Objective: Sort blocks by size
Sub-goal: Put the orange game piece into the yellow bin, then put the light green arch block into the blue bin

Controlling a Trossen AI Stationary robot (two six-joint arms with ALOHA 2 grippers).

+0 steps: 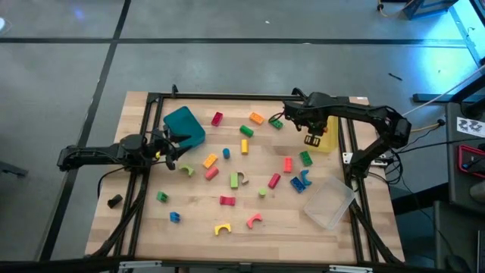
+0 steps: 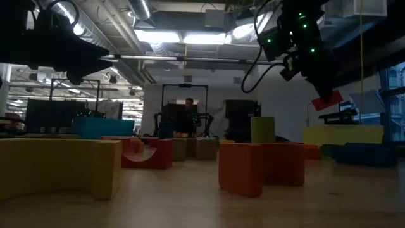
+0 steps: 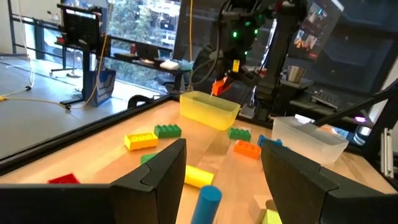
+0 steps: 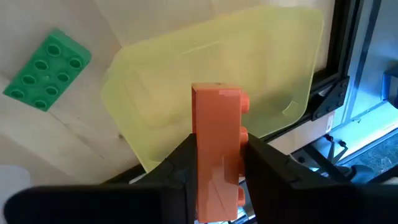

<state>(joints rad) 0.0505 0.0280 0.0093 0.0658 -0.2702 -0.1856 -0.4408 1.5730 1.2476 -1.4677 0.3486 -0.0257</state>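
High view, scattered blocks [image 1: 227, 200] (trays [image 1: 184, 126] around)

The table [image 1: 303, 235] is pale wood with a black frame. The arms are dark; the right gripper [image 4: 217, 163] pinches an orange brick [image 4: 216, 155] over a translucent yellow tray [image 4: 273, 56]. Beside that tray lies a bright green brick [image 4: 46, 70] with round studs. A teal tray [image 1: 185, 126] is by the left gripper [image 1: 168, 149], and a clear tray [image 1: 330, 202] sits at the right side. Blocks scattered between are red, pink, orange, yellow, green and blue: a yellow arch [image 1: 221, 228], a pink arch [image 1: 254, 221], a blue arch [image 1: 301, 182], a red brick [image 1: 227, 201]. A small black lump [image 1: 114, 201] lies outside the frame on the table's left edge.
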